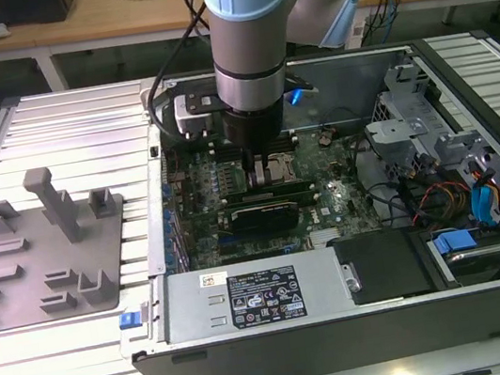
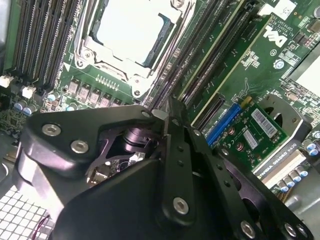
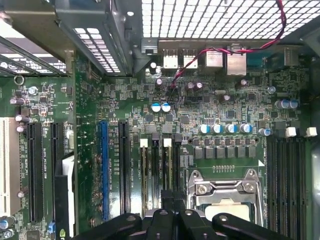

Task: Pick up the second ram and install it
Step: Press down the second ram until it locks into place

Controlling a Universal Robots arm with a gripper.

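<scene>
The gripper (image 1: 256, 163), jaws closed on the second ram (image 3: 159, 172), holds it upright over the motherboard (image 3: 200, 115) slots for seating.

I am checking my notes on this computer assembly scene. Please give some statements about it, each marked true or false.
1. The gripper is lowered into the open computer case, over the motherboard. True.
2. A cooler fan covers the processor. False: it lies bare in its socket.
3. A grey fixture plate lies at the exterior view's left of the case. True.
4. The power supply stands on that plate. False: it sits inside the case.
</scene>
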